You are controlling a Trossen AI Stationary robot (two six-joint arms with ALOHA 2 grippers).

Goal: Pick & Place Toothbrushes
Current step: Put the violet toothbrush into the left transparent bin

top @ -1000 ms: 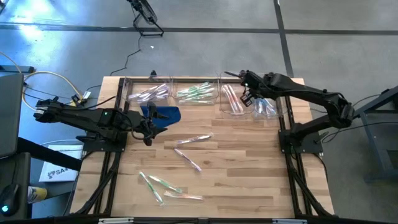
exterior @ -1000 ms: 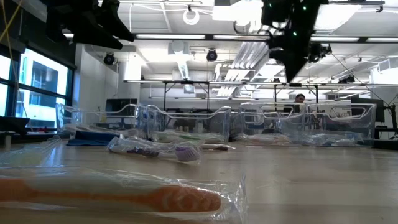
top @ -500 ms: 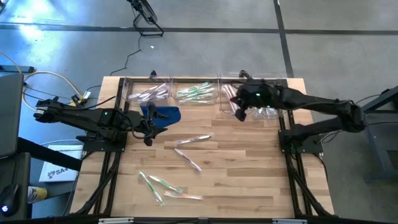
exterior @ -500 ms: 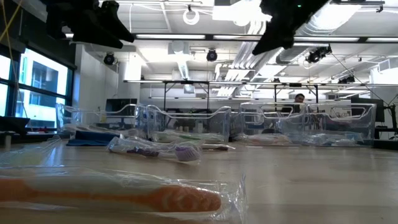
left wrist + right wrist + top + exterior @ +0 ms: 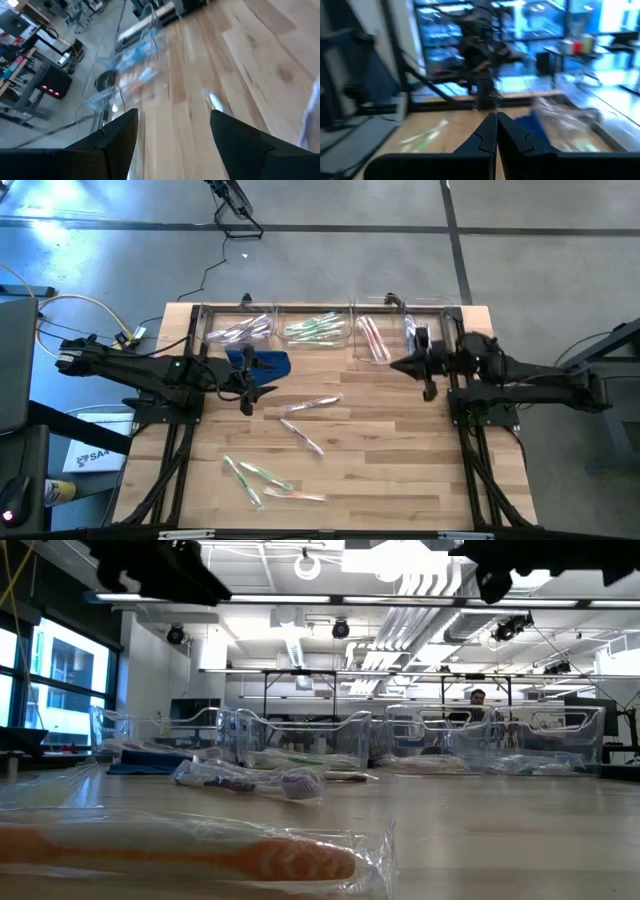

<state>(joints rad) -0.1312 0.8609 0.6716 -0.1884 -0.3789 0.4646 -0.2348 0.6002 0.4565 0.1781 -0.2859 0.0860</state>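
Several wrapped toothbrushes lie flat on the wooden table: one pinkish (image 5: 312, 402), one (image 5: 302, 436) nearer, and a green-and-clear group (image 5: 262, 480) by the near edge. An orange-pink one (image 5: 190, 855) fills the low view's foreground. More lie inside the clear bins (image 5: 318, 330) along the far edge. My left gripper (image 5: 248, 392) hovers open above the table beside the blue cloth (image 5: 265, 363), its fingers apart in the left wrist view (image 5: 172, 125). My right gripper (image 5: 395, 365) is shut and empty, level, in front of the right-hand bins (image 5: 496, 120).
Four clear bins stand in a row at the far edge, the rightmost (image 5: 425, 340) beside my right arm. The blue cloth lies under my left arm. Bare wood (image 5: 400, 450) spans the table's right half. A person (image 5: 478, 697) shows far behind in the room.
My right gripper has drawn back from above the far-right bins, toward the near and right side, and has turned level, pointing toward the table's left. My left gripper has barely moved. The toothbrushes on the table have stayed put.
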